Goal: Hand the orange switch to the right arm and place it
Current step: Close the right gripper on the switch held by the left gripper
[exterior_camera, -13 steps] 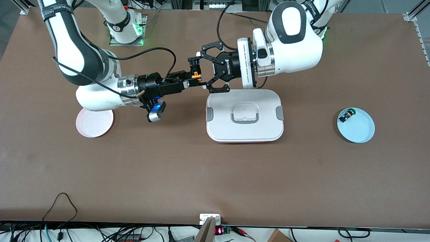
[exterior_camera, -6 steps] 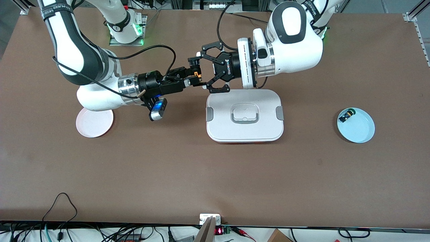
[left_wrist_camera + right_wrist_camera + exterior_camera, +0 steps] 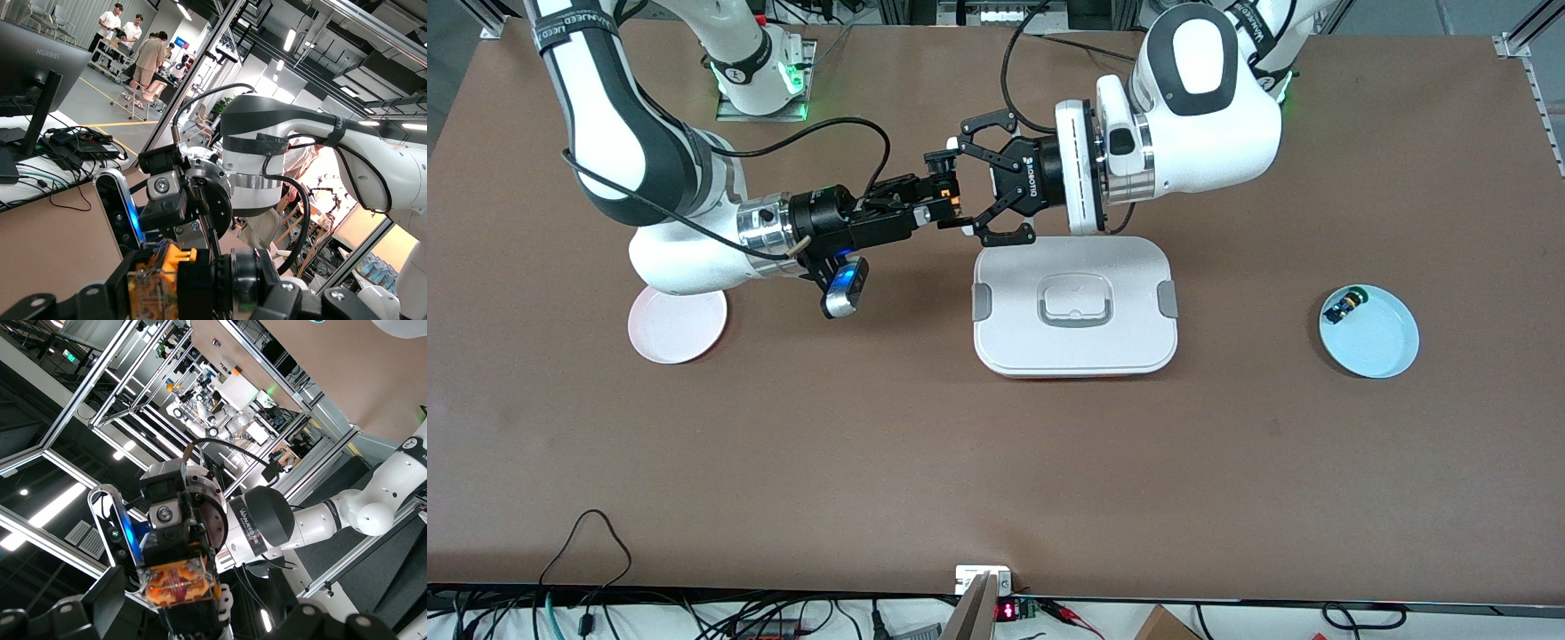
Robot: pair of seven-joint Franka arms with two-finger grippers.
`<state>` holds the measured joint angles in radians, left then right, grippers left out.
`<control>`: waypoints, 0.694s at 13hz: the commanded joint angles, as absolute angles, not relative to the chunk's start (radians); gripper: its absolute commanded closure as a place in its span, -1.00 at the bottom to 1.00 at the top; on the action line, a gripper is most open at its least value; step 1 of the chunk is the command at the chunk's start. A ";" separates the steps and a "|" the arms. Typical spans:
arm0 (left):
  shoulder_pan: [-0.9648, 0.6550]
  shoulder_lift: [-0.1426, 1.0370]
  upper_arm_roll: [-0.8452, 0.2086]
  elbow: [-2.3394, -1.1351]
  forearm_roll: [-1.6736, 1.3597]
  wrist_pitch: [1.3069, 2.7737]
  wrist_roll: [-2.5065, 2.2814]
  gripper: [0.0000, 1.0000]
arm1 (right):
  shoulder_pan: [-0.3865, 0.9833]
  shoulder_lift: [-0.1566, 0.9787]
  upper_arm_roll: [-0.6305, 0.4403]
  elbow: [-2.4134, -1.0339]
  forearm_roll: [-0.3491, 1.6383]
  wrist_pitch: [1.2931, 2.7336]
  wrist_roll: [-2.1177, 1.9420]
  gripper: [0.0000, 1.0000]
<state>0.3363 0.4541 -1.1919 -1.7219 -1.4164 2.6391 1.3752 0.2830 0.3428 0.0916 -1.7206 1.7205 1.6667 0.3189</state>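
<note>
The orange switch hangs in the air above the table, just past the white box's edge toward the robots' bases. My left gripper, the claw-like one, is shut on it end to end, one pad on the black collar, one on the tan rear. My right gripper, slim and black, reaches in from the right arm's end with its fingers open on either side of the switch's body. The left wrist view shows the switch side-on, with the right arm's silver cuff above it. The right wrist view shows its tan rear.
A white lidded box lies mid-table beside the grippers, nearer the front camera. A pink plate lies under the right arm's elbow. A blue plate toward the left arm's end holds the green-faced switch.
My right gripper has moved up and in toward the switch, and its fingers now sit beside the switch's body. The left gripper and the switch have stayed in place.
</note>
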 commanded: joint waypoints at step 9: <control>0.345 0.436 -1.198 -1.729 -1.454 2.648 1.391 0.67 | 0.259 0.327 0.098 -1.732 1.747 1.637 0.337 0.55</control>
